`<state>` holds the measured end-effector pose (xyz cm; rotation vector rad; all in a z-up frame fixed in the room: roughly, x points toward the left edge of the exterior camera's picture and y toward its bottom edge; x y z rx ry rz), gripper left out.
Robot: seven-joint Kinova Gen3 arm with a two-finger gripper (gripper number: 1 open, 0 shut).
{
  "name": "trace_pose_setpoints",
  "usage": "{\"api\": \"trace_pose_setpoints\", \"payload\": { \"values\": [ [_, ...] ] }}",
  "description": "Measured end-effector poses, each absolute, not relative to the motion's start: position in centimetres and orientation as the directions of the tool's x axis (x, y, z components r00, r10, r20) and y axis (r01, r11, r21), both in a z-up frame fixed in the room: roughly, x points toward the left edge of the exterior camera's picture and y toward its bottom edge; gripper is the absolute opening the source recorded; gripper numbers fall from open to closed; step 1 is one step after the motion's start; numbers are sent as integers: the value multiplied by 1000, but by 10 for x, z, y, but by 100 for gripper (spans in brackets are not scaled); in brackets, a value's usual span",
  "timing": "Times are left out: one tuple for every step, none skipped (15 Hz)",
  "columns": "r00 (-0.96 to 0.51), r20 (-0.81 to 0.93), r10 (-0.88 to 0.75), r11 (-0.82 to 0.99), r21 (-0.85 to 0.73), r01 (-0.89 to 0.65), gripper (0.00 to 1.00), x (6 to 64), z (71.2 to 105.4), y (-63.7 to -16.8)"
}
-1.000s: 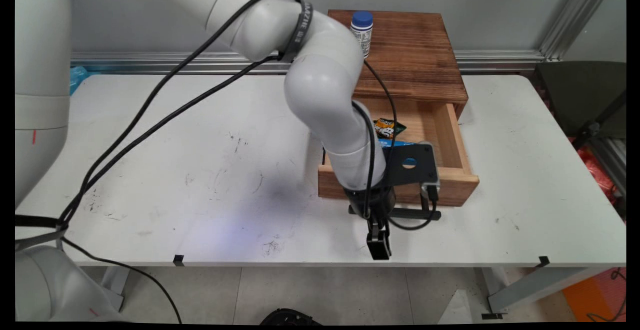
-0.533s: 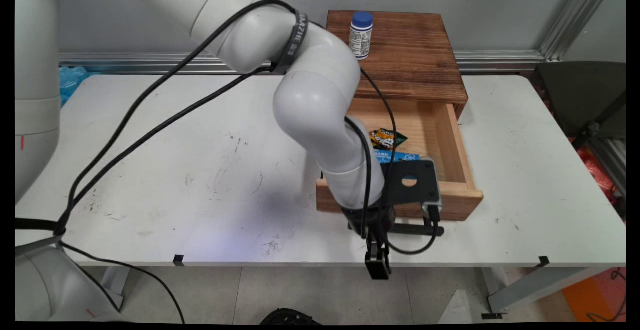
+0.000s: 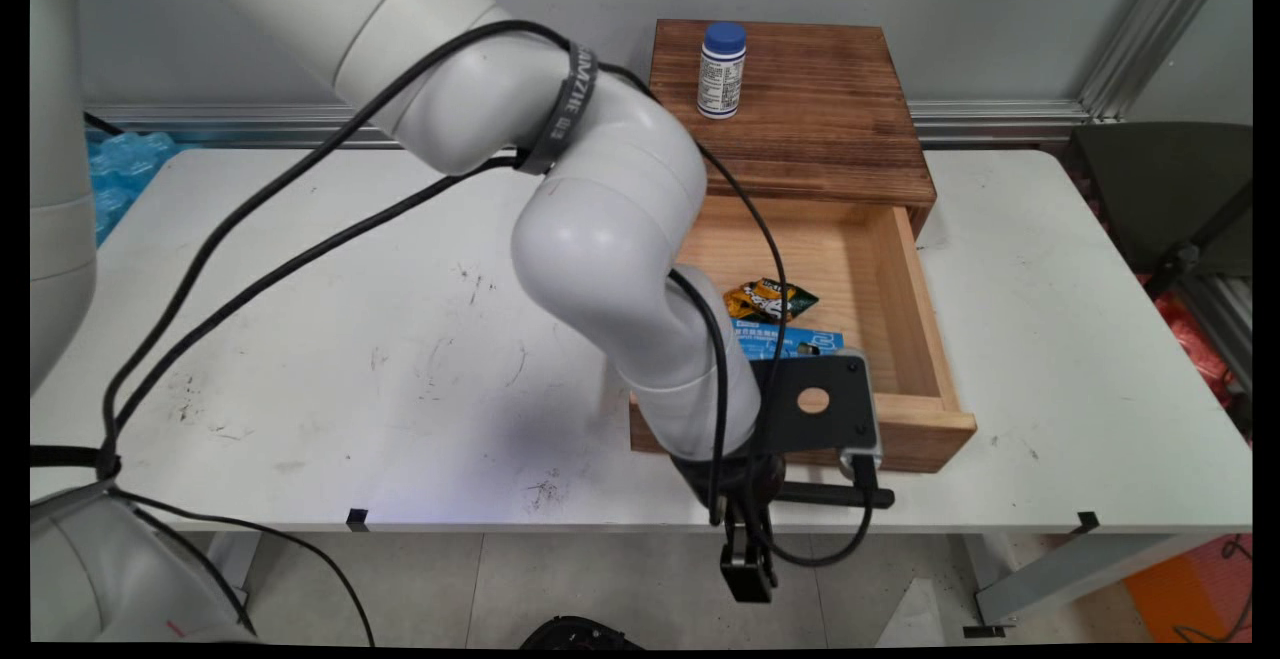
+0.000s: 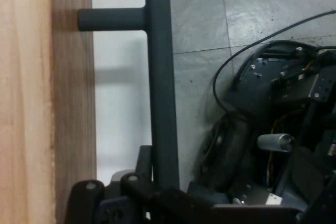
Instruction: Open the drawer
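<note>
1 wooden drawer (image 3: 910, 299) is seen drawn well out of cabinet (image 3: 820, 119), front near table's (image 3: 400, 359) near edge. Black handle (image 4: 160, 103) is clamped in closed gripper (image 4: 157, 190). 2 packets (image 3: 770, 299) are seen inside drawer.

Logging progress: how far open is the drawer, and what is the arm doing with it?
The drawer stands well out of the wooden cabinet, its packets uncovered, further out than a second ago. The pincer is closed on the black handle. Whether more travel remains cannot be seen.
</note>
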<state>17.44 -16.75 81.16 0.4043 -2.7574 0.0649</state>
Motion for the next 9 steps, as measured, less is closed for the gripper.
{"api": "trace_pose_setpoints", "payload": {
  "values": [
    [-897,350,-270,958,7,-286,100,174,812,-165],
    [-896,352,-270,958,9,-286,100,174,813,-161],
    [-895,354,-270,958,10,-285,100,173,813,-158],
    [-895,355,-270,959,11,-285,100,173,814,-156],
    [-894,357,-270,959,12,-284,100,173,814,-154],
    [-894,359,-270,959,14,-284,100,172,815,-151],
    [-893,360,-270,959,16,-283,100,172,816,-149],
    [-892,362,-270,959,18,-282,100,172,816,-146],
    [-892,363,-269,959,20,-282,100,171,817,-144]
  ]
}}
